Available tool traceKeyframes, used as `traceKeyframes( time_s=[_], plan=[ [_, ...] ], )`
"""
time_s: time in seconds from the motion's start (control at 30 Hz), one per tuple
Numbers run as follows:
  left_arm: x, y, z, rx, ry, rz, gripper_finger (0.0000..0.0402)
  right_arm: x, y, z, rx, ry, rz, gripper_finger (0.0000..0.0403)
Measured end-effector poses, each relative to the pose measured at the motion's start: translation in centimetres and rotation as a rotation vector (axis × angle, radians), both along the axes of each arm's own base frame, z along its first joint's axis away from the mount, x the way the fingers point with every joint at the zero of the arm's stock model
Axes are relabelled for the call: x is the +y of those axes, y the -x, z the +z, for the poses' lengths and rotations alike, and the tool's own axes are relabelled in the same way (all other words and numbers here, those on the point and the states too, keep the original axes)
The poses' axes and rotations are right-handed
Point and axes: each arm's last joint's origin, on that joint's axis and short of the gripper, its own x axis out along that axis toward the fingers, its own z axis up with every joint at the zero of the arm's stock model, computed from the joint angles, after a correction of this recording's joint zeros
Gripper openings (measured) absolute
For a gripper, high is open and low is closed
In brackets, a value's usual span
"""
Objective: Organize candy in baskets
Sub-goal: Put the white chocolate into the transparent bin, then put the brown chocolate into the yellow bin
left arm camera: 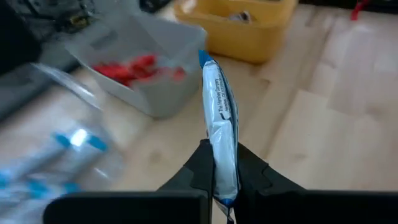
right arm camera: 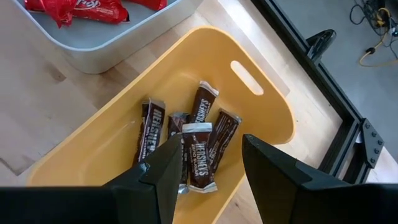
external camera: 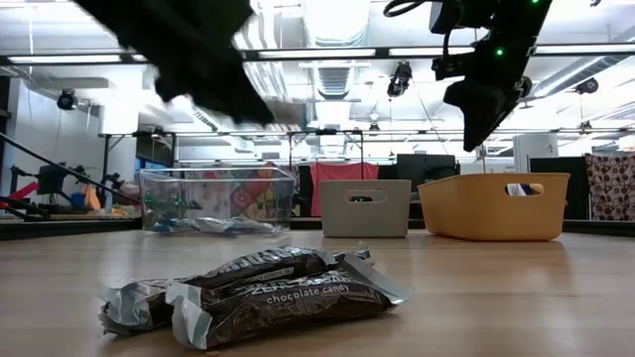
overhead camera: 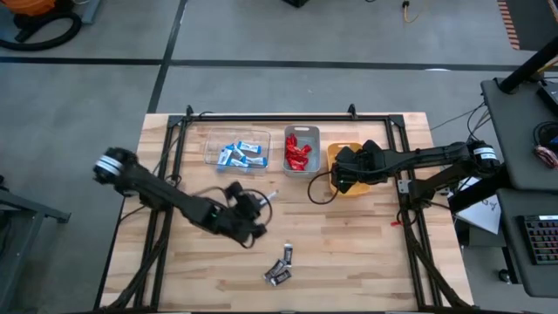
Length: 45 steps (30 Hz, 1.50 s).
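Left gripper pinches a blue-and-white bar edge-on, left of centre in the high view. Right gripper hangs open over the yellow bin of dark bars; three more brown bars lie lower centre.

Even, bright light falls on my desk from ceiling strip lights, which glare white in the low view and leave only soft shadows. My left arm smears into a dark blur there, and in my left wrist view the clear basket and grey basket are blurred, while the blue-and-white bar stays sharper. My right wrist view is crisp, with the brown bars readable.
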Motion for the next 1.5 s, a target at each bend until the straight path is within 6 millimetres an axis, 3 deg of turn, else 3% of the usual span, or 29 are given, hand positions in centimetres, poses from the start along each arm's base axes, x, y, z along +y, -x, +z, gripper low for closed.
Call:
traceKeyframes(
  time_s=[0.17,0.33,0.53,0.8,0.97,1.27,1.5],
  plan=[
    [3.4,3.6,4.2,0.084,-0.062,0.037,0.0007,0.0,0.0,0.0,-0.003,-0.001,0.001,0.0162],
    [7.9,6.5,6.5,0.156,-0.089,0.165,0.0007,0.0,-0.2,0.0,-0.021,-0.002,0.001,0.0162],
    [12.6,7.6,7.3,0.236,-0.067,0.212,0.0007,0.0,-0.2,0.0,-0.027,-0.019,0.004,0.0162],
    [17.8,8.1,6.5,0.353,0.042,0.202,0.0007,0.2,-0.3,-0.1,-0.029,-0.096,0.019,0.0162],
    [18.9,8.2,6.3,0.368,0.046,0.245,0.0029,0.3,-0.3,-0.1,-0.029,-0.103,0.021,0.0162],
    [18.9,8.2,6.2,0.374,0.047,0.236,0.009,0.3,-0.3,-0.1,-0.036,-0.102,0.021,0.0162],
    [18.4,8.0,6.2,0.293,0.138,0.27,0.0105,0.3,-0.4,-0.1,-0.041,-0.102,0.021,0.0162]
  ],
)
